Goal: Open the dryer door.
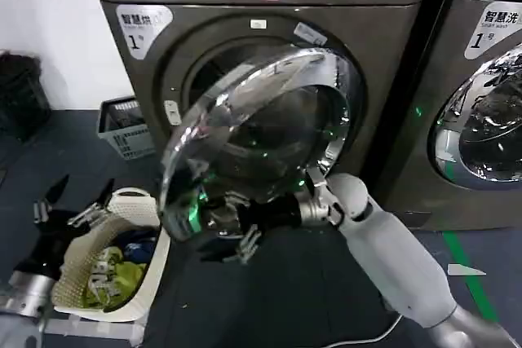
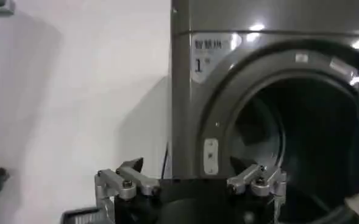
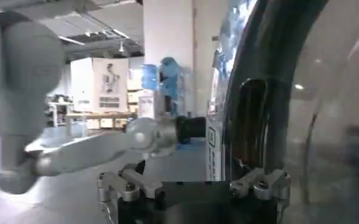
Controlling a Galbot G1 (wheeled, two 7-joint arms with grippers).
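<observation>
Standing open, the dryer door overhangs dark floor.

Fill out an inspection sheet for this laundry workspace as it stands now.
Surface: dark floor with a green tape line.
Job's things: dryer door swung wide open, drum opening exposed.
Clutter: laundry basket of clothes on the floor; grey crate by the wall.
Grippers: right gripper at the door's lower rim, fingers spread; left gripper open above the basket.
Cables: white cable on the floor.
Surroundings: neighbouring machine, door closed; white wall.
</observation>
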